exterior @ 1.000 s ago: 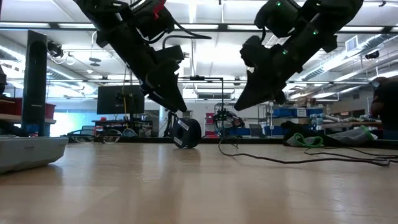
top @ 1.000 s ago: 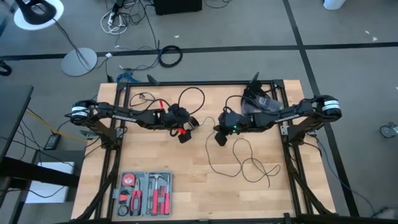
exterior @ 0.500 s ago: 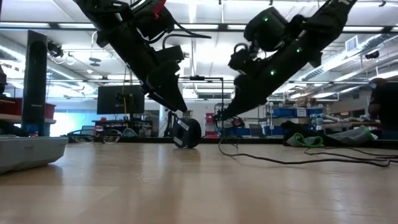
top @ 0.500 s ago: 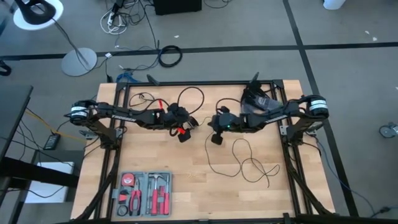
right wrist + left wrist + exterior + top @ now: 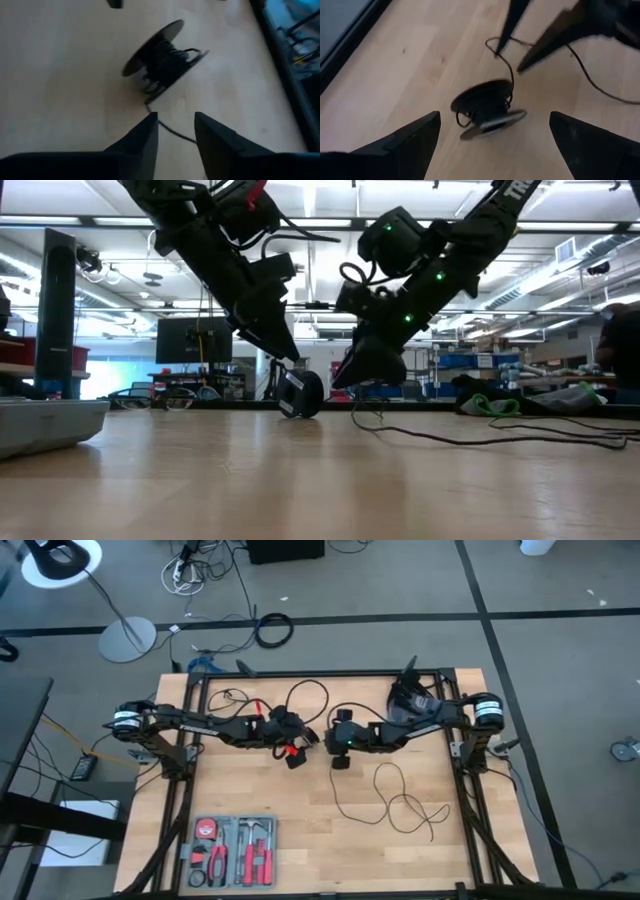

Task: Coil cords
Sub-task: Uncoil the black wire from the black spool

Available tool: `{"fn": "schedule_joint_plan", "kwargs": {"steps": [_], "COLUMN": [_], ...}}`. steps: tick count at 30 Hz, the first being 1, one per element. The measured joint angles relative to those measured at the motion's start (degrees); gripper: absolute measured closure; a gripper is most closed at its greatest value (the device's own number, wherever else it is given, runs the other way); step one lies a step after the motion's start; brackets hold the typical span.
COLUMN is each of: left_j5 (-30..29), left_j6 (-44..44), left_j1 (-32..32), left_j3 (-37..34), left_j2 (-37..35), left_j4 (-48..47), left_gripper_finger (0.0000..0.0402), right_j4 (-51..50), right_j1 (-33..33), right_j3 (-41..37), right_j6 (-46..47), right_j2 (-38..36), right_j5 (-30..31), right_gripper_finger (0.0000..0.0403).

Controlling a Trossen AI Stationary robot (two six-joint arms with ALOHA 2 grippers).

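Spool (image 5: 312,737) position governs the next move: in the high view the small black reel sits on the wood table (image 5: 300,795) between the two grippers, with the left gripper (image 5: 292,752) at its 8 o'clock and the right gripper (image 5: 338,754) at its 4 o'clock, both close; neither arm is clearly nearer. The cord (image 5: 385,792) runs from the reel toward 5 o'clock and lies in loose thin loops on the table. In the low view the spool (image 5: 300,393) stands on edge on the tabletop, with the left gripper (image 5: 290,352) just above it and the right gripper (image 5: 366,372) at its 3 o'clock, the cord (image 5: 480,438) trailing flat along the wood. In the left wrist view the spool (image 5: 487,106) is tilted, its axis slanted, showing two flat disc flanges with matte black cord wound untidily between them; the left fingers (image 5: 405,140) are spread wide to either side and touch nothing. In the right wrist view the spool (image 5: 160,54) lies at 12 o'clock of the right fingers (image 5: 141,137), which stand a little apart with a cord (image 5: 167,129) strand running between them, apparently not pinched.
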Motion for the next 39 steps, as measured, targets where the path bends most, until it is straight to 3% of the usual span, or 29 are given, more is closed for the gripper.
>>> {"fn": "schedule_joint_plan", "kwargs": {"steps": [6,20,24,30,39], "left_j5": [0.0,0.0,0.0,-1.2,-2.4], "left_j6": [0.0,0.3,0.3,0.5,-0.4], "left_j1": [0.0,0.0,0.0,0.8,7.0], "left_j3": [0.0,0.0,0.0,0.0,0.0], "left_j2": [0.0,0.0,0.0,0.0,0.0], "left_j4": [-0.2,1.1,1.2,1.2,1.6], "left_gripper_finger": [0.0023,0.0023,0.0023,0.0023,0.0023], "right_j4": [-3.4,-4.6,-5.6,-5.6,-5.8], "right_j1": [-0.1,-0.8,-1.0,-0.9,-0.2], "right_j3": [1.5,1.5,1.5,1.5,1.5], "right_j6": [-7.0,-12.6,-12.6,-11.2,-4.0], "right_j2": [1.2,2.7,2.7,2.7,2.7], "right_j5": [1.8,4.1,2.7,1.9,1.9], "right_gripper_finger": [0.0251,0.0254,0.0285,0.0386,0.0399]}}
